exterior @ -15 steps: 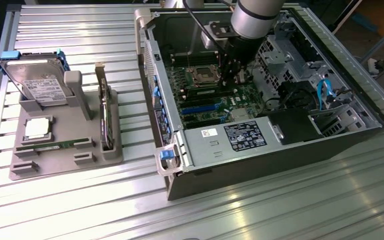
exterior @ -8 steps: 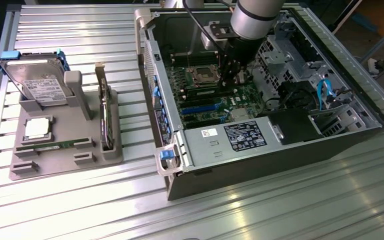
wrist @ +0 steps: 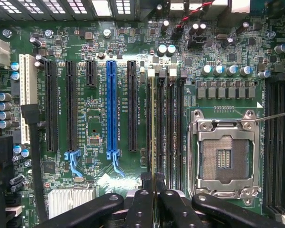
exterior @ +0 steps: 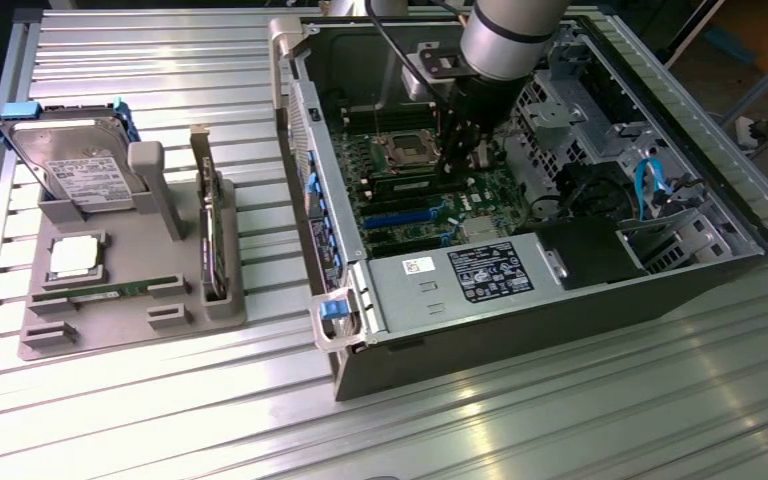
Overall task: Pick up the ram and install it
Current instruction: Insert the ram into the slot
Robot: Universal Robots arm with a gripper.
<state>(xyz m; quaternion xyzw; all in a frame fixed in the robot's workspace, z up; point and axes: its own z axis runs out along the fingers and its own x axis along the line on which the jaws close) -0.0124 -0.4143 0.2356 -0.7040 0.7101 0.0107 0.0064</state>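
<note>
Black gripper point(wrist: 153, 192) reaches down inside the open black computer case point(exterior: 704, 270), above the green motherboard point(wrist: 95, 128). Its fingers point(wrist: 141, 204) are almost fully closed, pinching the ram point(wrist: 153, 123), a long thin green stick seen edge-on. The ram stands upright along a black memory slot, between the long blue expansion slot point(wrist: 111, 109) and the silver processor socket point(wrist: 223, 152). Whether it is fully seated, cannot tell.
</note>
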